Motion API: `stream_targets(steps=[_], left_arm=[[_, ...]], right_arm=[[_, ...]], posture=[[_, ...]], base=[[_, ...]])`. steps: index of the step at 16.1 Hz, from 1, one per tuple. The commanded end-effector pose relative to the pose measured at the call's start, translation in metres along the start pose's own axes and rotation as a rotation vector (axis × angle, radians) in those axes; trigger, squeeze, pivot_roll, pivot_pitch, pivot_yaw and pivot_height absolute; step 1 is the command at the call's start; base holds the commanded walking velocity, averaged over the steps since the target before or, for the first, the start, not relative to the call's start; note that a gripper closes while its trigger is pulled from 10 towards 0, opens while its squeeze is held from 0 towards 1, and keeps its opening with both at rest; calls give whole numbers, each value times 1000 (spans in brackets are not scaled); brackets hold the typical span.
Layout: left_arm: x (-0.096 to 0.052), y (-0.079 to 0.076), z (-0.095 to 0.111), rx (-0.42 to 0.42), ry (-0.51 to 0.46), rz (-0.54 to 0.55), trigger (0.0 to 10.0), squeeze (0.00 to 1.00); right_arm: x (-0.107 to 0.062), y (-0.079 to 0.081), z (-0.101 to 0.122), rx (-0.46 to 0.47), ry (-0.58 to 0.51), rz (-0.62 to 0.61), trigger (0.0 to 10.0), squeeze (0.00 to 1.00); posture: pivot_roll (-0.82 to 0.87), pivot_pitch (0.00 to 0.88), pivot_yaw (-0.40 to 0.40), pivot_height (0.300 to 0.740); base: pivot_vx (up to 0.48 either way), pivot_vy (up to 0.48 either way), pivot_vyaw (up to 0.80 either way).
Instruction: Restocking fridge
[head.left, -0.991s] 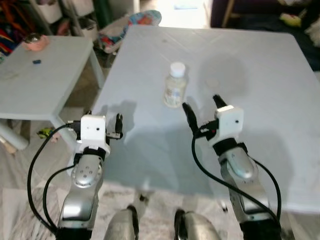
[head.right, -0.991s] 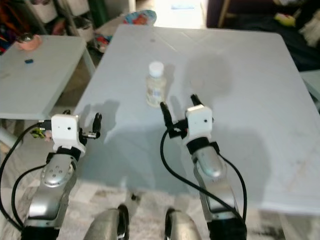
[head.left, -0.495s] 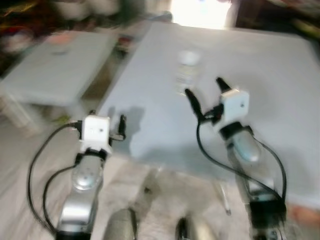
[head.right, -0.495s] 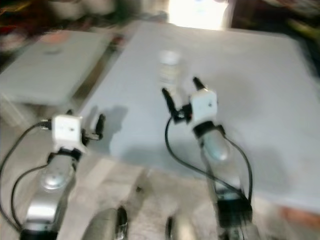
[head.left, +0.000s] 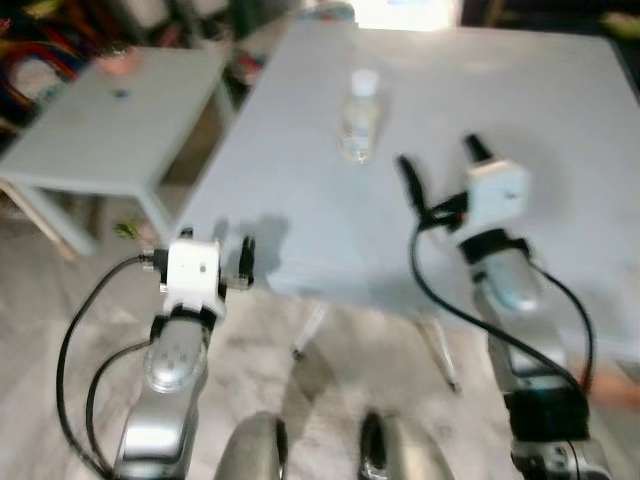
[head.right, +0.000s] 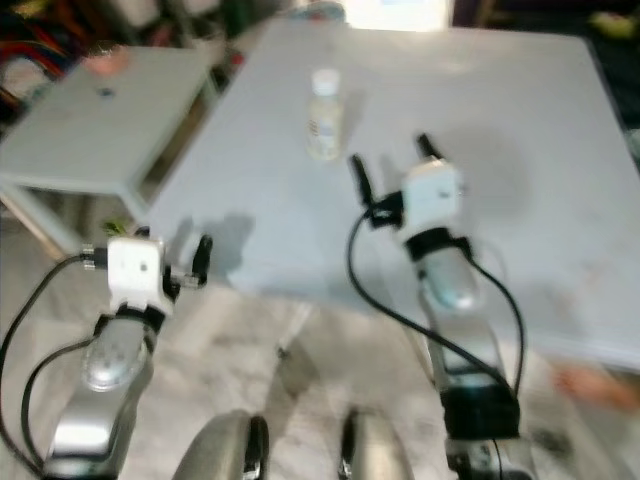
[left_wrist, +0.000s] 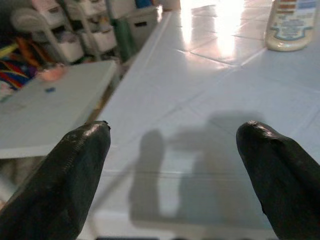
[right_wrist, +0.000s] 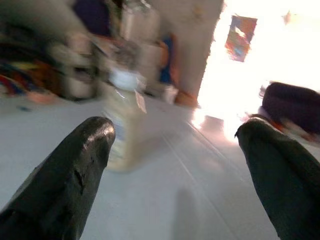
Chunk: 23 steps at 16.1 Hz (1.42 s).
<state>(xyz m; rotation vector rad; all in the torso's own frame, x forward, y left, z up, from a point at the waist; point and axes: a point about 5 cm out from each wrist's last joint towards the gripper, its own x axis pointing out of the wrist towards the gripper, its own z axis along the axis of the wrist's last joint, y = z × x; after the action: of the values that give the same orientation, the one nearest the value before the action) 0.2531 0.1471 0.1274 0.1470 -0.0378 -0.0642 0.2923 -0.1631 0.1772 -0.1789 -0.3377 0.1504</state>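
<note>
A small clear bottle with a white cap and a pale label stands upright on the large pale blue table, towards its far left. My right gripper is open above the table, short of the bottle and a little to its right, with nothing between its fingers. In the right wrist view the bottle stands blurred just inside one fingertip. My left gripper is open at the table's near left corner, holding nothing. The left wrist view has the bottle far off across the tabletop.
A lower pale side table stands to the left, carrying a pink item and a small dark object. Shelves with coloured clutter line the back left. Grey marbled floor lies before the table, with my legs at the bottom.
The whole picture has shifted and blurred: the table now sits higher, with more floor below. My right gripper has risen higher over the table and moved a little to the right, away from the bottle. Both grippers have stayed open.
</note>
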Motion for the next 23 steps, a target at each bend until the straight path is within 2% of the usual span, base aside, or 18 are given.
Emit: stream_targets(steps=[1,3,4,5,8,10,11,12,13,14,15,18,19,21,22,23], left_arm=[[-2,9,5,3,-22,24,10000,0],[1,10,10,-15,-38,43,10000,0],[2,9,12,-20,-45,41,10000,0],[6,4,14,-31,-54,28,10000,0],[8,5,9,-45,-43,33,10000,0],[7,11,-2,-42,-12,60,10000,0],[6,13,-8,-38,-5,62,10000,0],[5,13,-16,-50,12,58,10000,0],[4,12,-23,-24,17,46,10000,0],[4,11,-32,-49,47,26,10000,0],[5,14,-45,-38,93,39,10000,0],[8,11,-55,-33,106,-2,10000,0],[3,4,-62,-65,105,-40,10000,0],[0,0,-65,-77,97,-18,10000,0],[1,-3,-66,-70,89,-11,10000,0],[2,-2,-66,-37,77,-5,10000,0]], right_arm=[[-7,2,3,5,1,-29,10000,0],[-26,7,-3,39,52,-71,10000,0],[-30,9,-5,44,65,-78,10000,0],[-39,16,-9,90,102,-86,10000,0],[-48,13,-14,149,158,-145,10000,0],[-57,3,-19,166,200,-210,10000,0],[-65,-2,-20,140,217,-227,10000,0],[-71,-3,-25,154,238,-238,10000,0],[-76,-4,-31,162,281,-248,10000,0],[-79,-3,-36,173,314,-233,10000,0],[-78,4,-38,139,319,-134,10000,0],[-78,7,-43,121,345,-64,10000,0],[-77,8,-46,126,343,-75,10000,0],[-72,7,-46,111,323,-113,10000,0],[-67,6,-51,-2,308,-136,10000,0],[-66,5,-54,-5,317,-172,10000,0]], posture=[[40,178,39,740],[27,181,41,740],[24,181,42,740],[11,178,48,740],[3,173,55,740],[-16,156,60,740],[-21,123,65,740],[-34,83,70,740],[-39,57,70,740],[-45,36,71,740],[-57,0,79,740],[-60,0,62,740],[-57,0,27,740],[-48,0,12,740],[-41,0,11,740],[-43,0,16,740]], base=[[0,0,0],[0,0,0],[0,0,0],[0,0,0],[0,0,0],[0,0,0],[0,0,0],[0,0,0],[0,0,0],[0,0,0],[0,0,0],[0,0,0],[0,0,0],[0,0,0],[0,0,0],[0,0,0]])
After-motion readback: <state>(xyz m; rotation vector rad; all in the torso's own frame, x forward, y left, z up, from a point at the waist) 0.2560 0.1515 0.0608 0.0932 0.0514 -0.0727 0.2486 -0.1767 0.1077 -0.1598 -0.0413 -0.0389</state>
